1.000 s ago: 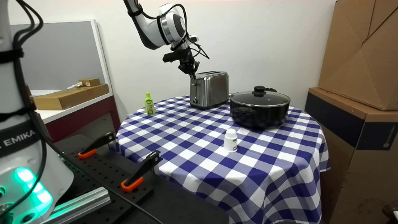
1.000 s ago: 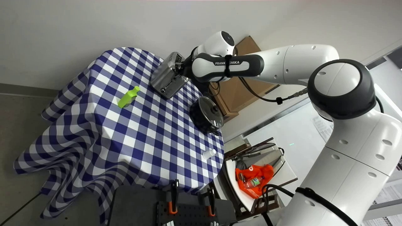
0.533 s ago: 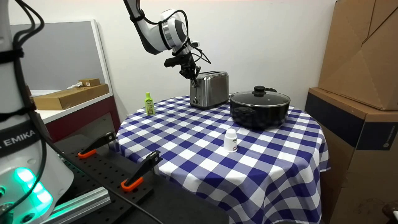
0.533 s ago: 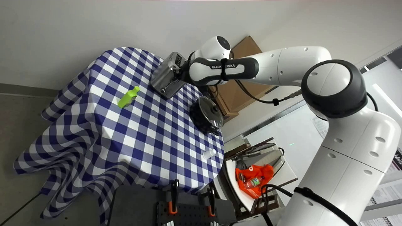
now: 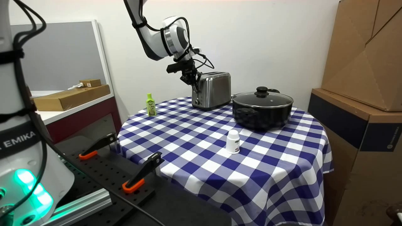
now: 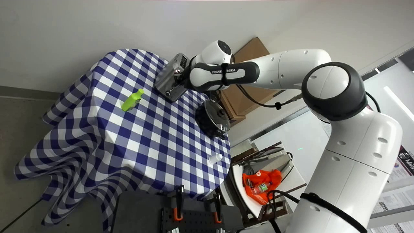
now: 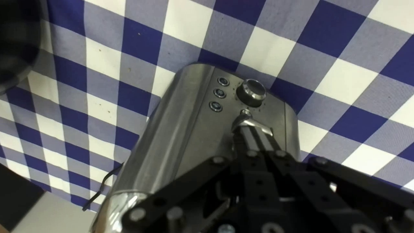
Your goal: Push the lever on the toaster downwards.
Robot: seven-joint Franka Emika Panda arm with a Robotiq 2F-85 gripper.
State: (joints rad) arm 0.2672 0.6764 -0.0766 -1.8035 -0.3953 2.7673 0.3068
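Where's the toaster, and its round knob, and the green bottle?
Toaster (image 5: 217, 91): in an exterior view, on its shiny side.
Round knob (image 7: 253, 90): in the wrist view, on its face.
Green bottle (image 6: 131, 101): in an exterior view, on its body.

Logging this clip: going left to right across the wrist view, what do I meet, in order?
Black pot → black cord → three small buttons → round knob; the last two are on the toaster.

Arm (image 6: 291, 69) is glossy white with a chunky black elbow ring (image 6: 333, 109), little round dimples (image 6: 382, 140) and black cables (image 5: 19, 70) strapped on. Lettering (image 6: 217, 72) goes FRANK, strap (image 6: 224, 78), EMIKA lol. Base (image 5: 58, 175) has minty-green lights (image 5: 38, 189); gripper (image 7: 257, 137) is black, kinda skeletal, with silvery screws (image 7: 137, 214).
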